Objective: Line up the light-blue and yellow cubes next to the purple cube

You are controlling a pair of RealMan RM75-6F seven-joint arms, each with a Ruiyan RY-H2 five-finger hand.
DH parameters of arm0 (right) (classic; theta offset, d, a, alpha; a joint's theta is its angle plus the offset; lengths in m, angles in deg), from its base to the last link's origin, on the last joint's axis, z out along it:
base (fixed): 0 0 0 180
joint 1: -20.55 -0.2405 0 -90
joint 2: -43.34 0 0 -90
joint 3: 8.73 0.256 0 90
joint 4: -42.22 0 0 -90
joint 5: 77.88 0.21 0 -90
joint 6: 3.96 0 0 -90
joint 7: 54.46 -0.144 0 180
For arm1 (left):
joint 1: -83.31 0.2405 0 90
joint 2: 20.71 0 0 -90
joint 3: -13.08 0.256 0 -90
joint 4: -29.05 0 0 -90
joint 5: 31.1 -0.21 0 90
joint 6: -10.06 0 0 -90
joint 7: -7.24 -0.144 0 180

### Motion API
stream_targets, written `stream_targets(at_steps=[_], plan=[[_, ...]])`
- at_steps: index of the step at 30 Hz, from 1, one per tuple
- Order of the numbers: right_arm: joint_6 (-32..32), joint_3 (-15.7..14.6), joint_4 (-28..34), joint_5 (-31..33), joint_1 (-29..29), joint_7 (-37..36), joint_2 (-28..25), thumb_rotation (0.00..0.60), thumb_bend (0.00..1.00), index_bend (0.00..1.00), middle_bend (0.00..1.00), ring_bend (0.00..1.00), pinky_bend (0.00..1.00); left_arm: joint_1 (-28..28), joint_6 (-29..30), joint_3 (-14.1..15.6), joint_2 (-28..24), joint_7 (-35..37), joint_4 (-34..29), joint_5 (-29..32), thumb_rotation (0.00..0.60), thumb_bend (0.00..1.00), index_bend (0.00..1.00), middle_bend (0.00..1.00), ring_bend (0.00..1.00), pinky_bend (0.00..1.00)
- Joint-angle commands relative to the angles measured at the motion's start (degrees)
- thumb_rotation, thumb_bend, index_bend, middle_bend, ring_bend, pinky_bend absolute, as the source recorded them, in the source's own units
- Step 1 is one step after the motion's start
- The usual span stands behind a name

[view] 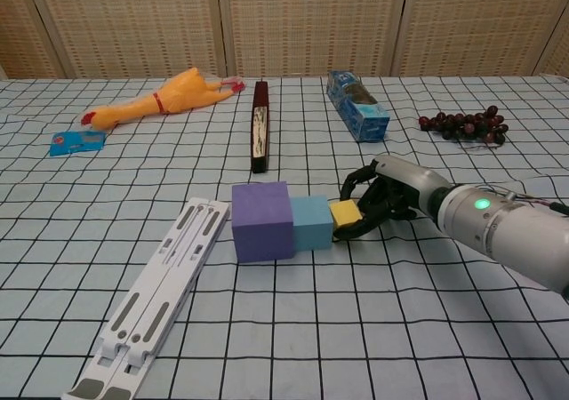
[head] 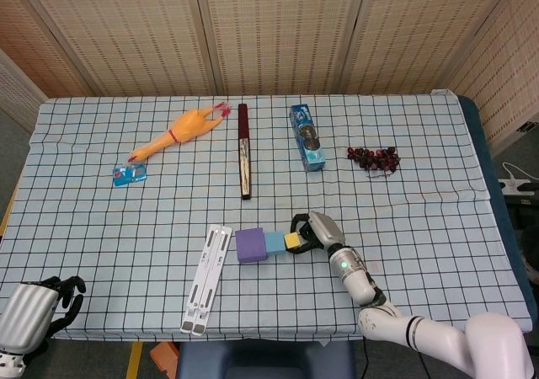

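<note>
The right hand (view: 378,200) was seen low over the table, its dark fingers (view: 354,228) curled around the yellow cube (view: 345,213), which was gripped from its right side while it sat on the checked tablecloth (view: 293,329). The yellow cube was pressed against the right face of the light-blue cube (view: 311,221), and the light-blue cube in turn was set touching the right face of the larger purple cube (view: 262,220), so that the three were found in one row running left to right. In the head view the same row was shown near the front middle of the table, with the right hand (head: 313,230) at its right end. A white folding stand (view: 151,296) was laid flat just to the left of the purple cube, angled toward the near edge. Farther back, a dark slim case (view: 259,137) was placed lengthwise behind the cubes, a blue snack package (view: 356,105) to its right, and a bunch of dark grapes (view: 465,124) well apart at the far right. A rubber chicken (view: 160,100) was laid at the far left, with a small blue card (view: 76,141) just in front of it. The left hand (head: 56,300) was shown only in the head view, at the near left corner above the table top, its fingers curled in and nothing held.
</note>
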Motion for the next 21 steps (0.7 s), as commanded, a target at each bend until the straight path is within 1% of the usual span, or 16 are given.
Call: stream_targets(at_steps=[1,8,13,18,21], plan=[[-0.2,0.0,-0.1,0.0,0.0,-0.1,0.0,0.600,0.00,0.52,0.94,1.00,1.00,0.0,0.0,0.0,0.0,0.0,0.0,-0.1,0.600,0.47,0.52,0.71,0.64,0.84],[-0.4,0.0,0.7,-0.8,0.0,-0.8,-0.8,0.600,0.00,0.42,0.94,1.00,1.00,0.0,-0.1,0.1,-0.1,0.0,0.0,-0.1,0.600,0.46,0.52,0.71,0.64,0.84],[-0.8,-0.2,3.1,-1.4,0.1,-0.5,-3.1,0.600,0.00,0.36,0.94,1.00,1.00,-0.1,-0.2,0.1,0.0,-0.2,-0.1,-0.1,0.600,0.46,0.52,0.71,0.64,0.84],[-0.7,-0.5,6.3,-1.6,0.2,1.4,-6.2,0.600,0.00,0.34,0.94,1.00,1.00,-0.1,-0.4,0.1,0.0,-0.3,-0.2,0.0,0.600,0.46,0.52,0.71,0.64,0.84],[-0.7,-1.3,7.8,-1.3,-0.2,4.7,-8.2,0.600,0.02,0.34,0.94,1.00,1.00,-0.1,-0.5,0.1,0.0,-0.3,-0.2,0.0,0.600,0.46,0.52,0.71,0.64,0.84]])
